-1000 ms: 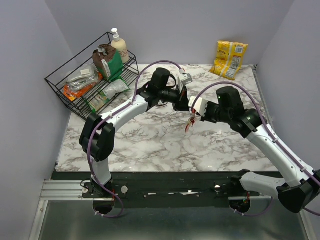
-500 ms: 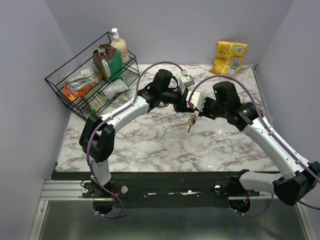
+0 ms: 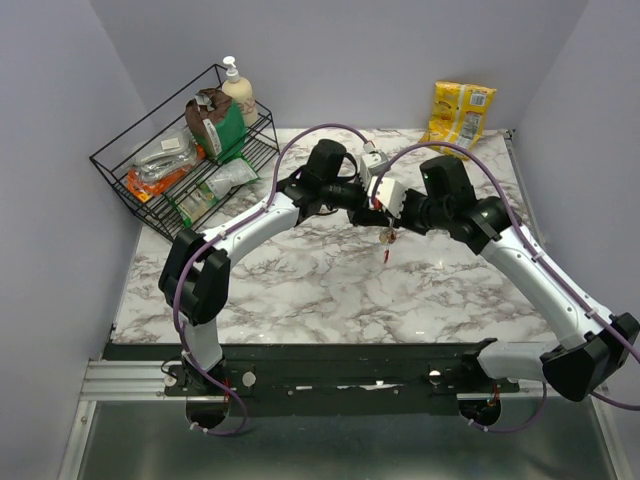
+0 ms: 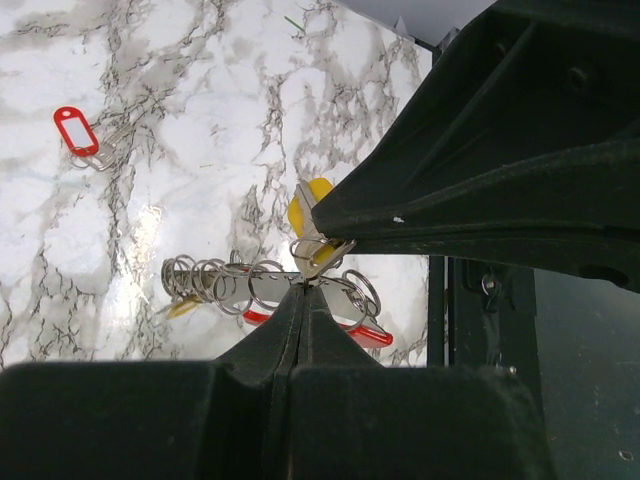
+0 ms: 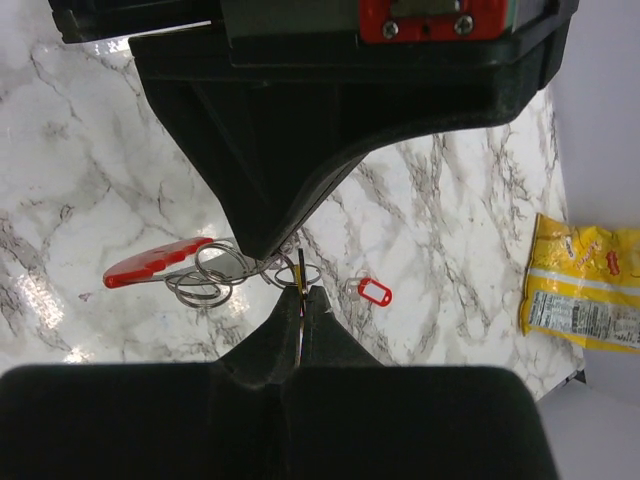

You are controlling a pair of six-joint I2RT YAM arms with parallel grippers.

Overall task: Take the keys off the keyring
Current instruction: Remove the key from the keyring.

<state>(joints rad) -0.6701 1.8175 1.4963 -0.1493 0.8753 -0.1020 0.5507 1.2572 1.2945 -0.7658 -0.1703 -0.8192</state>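
Overhead, the left claw and the right claw meet tip to tip above the table, the keys dangling beneath them. We judge they hold the bunch aloft so it can be worked apart. From the left wrist, that claw is clenched on the keyring, next to a yellow key. From the right wrist, its claw is pinched shut on one thin ring of it, while a red tag lies apart on the marble.
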